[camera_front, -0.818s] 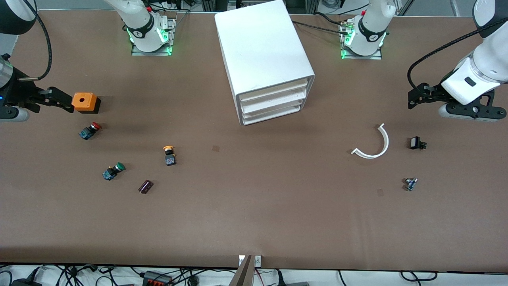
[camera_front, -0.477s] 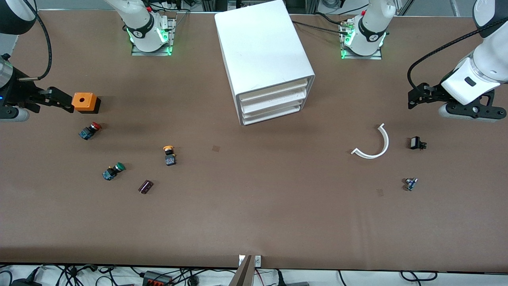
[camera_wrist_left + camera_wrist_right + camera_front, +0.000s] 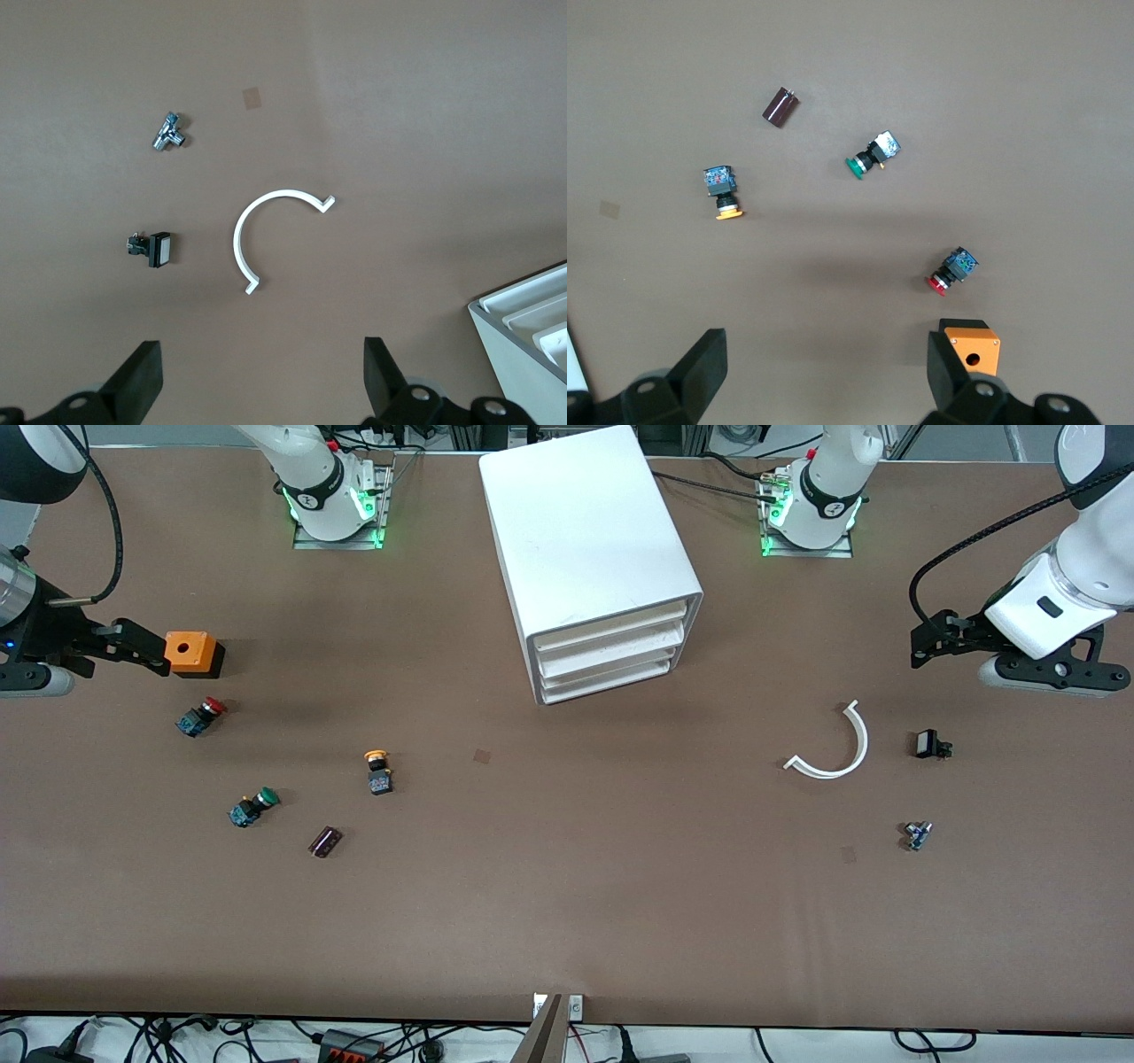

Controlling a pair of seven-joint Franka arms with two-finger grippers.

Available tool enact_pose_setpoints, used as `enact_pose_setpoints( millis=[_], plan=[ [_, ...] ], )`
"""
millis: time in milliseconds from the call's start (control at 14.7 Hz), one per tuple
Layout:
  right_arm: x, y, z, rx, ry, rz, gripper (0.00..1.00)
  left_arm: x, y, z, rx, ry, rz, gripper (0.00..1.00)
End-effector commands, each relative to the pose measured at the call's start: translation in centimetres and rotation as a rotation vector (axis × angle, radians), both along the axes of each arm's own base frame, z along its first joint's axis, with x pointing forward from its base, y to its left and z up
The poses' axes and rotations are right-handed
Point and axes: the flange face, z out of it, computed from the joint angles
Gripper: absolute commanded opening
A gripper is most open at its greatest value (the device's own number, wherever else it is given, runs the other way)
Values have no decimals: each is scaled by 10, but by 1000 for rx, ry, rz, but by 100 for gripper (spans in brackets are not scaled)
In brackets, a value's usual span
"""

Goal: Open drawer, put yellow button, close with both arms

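- Yellow-capped push-button (image 3: 378, 771) lies on the brown table (image 3: 567, 886), cap pointing toward the bases, well clear of the shut top white drawer (image 3: 611, 625).
- Left gripper (image 3: 257, 381) and right gripper (image 3: 824, 376) hover spread wide, holding nothing.

Bare table (image 3: 567, 886) lay open in front of the cabinet (image 3: 589, 558), its 3 drawers all shut. Around the yellow button (image 3: 378, 771) sat the green button (image 3: 252, 806) and a dark cylinder (image 3: 324, 841), both nearer the camera and apart from it. The white arc (image 3: 833, 748) lay toward the left arm's end.
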Motion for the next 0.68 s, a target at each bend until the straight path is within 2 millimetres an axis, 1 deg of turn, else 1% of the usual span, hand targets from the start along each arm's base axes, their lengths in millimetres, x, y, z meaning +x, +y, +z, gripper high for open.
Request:
enact_pose_setpoints(
  millis=[0,68,136,205,273,341,409,477,545,614],
  plan=[
    [7,6,-15,-2,14,25,100,-9,-10,4,11,48,-33,100],
    [12,11,-26,-2,28,34,100,-15,-22,1,13,87,-55,100],
    [19,19,-33,0,21,45,100,-21,-29,-4,17,137,-72,100],
    [27,24,-47,0,22,54,100,-27,-37,-8,20,186,-88,100],
    [35,37,-60,-2,25,75,100,-37,-50,-11,10,246,-110,100],
    [40,51,-70,-5,22,99,100,-41,-56,-15,-7,289,-119,100],
    [45,60,-80,-5,16,108,100,-44,-60,-19,-42,320,-124,100],
    [50,73,-93,-7,17,121,100,-42,-68,-31,-110,365,-125,100],
    [52,88,-104,-8,19,140,100,-39,-76,-43,-182,397,-137,100],
    [56,100,-119,-11,30,158,100,-33,-84,-57,-275,426,-145,100]
  ],
)
